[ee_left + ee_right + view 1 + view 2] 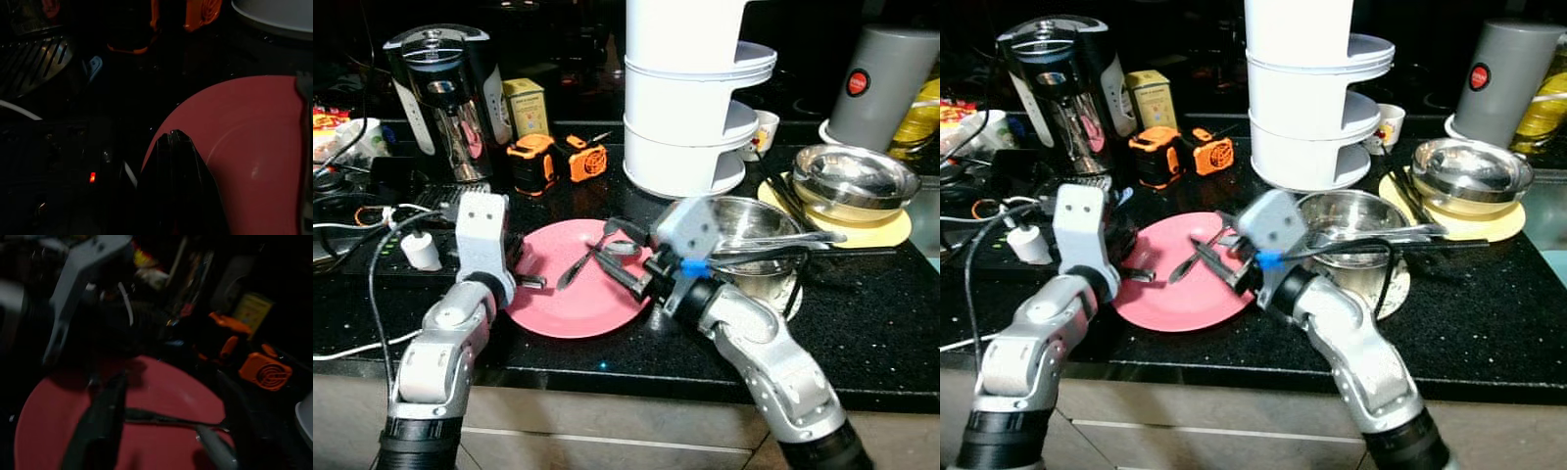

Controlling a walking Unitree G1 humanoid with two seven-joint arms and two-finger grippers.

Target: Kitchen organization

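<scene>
While both arms reach over the black speckled counter (862, 323), we find the work centred on the pink plate (558, 304) and the metal fork and spoon lying on it. The right gripper (619, 257) hangs over the plate's near-right part with its two black fingers spread either side of a cutlery handle, nothing yet held; in the right wrist view one finger (105, 416) stands just beside the thin handle (161, 419), which runs between the fingers. The left gripper (530, 282) rests at the plate's opposite rim, its fingers pressed together and empty; in the left wrist view they lie against the plate's edge (161, 142).

We judge the fork and spoon light, rigid and slippery: polished metal, narrow flat handles, one rounded bowl. The hold should fall on the handle's middle, across its width, since a grip near the head would let it pivot. Lying flat on a smooth glossy plate, either is likely to skate aside under a closing finger. The plate itself looks hard and breakable, with a shallow raised rim.

Just behind the right wrist stands a steel bowl (759, 220), thin-walled and shiny, with a long utensil (783, 238) across it.
</scene>
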